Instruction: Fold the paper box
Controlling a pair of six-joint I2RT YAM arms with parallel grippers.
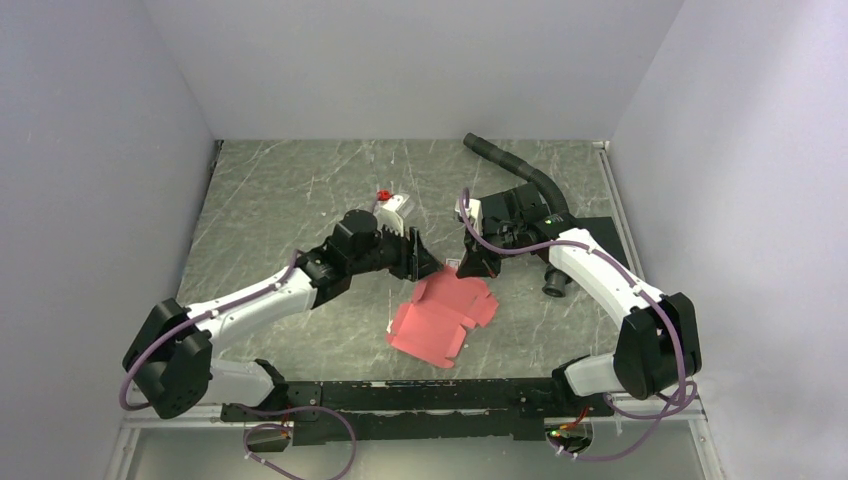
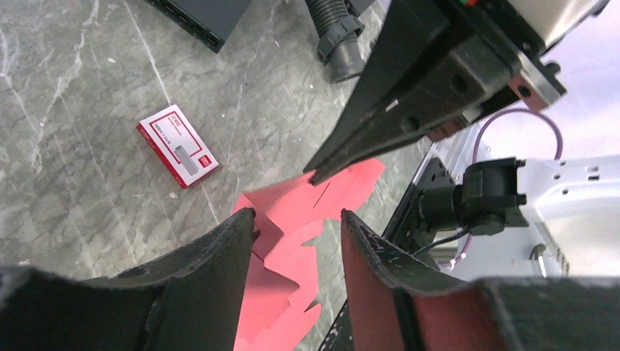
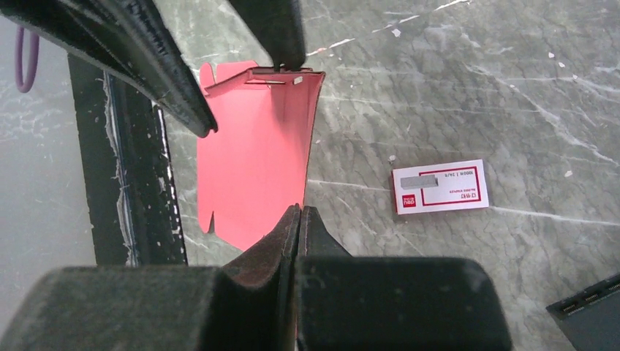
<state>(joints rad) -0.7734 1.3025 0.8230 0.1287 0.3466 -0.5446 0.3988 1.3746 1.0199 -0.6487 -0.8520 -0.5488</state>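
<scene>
Red-pink paper box (image 1: 440,318), grey veined table (image 1: 290,200), red-and-white card (image 3: 439,186)

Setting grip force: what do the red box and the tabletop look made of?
Box: thin matte card, probably paper, judging by the clean die-cut tabs and a crisply folded wall. Tabletop: grey with white veins and a slight sheen, so marble-look; whether stone or laminate is unclear.

Robotics lab cell: plain pale walls (image 1: 420,60) around a marbled tabletop (image 1: 290,190) with two cabled robot arms (image 1: 250,300).
</scene>
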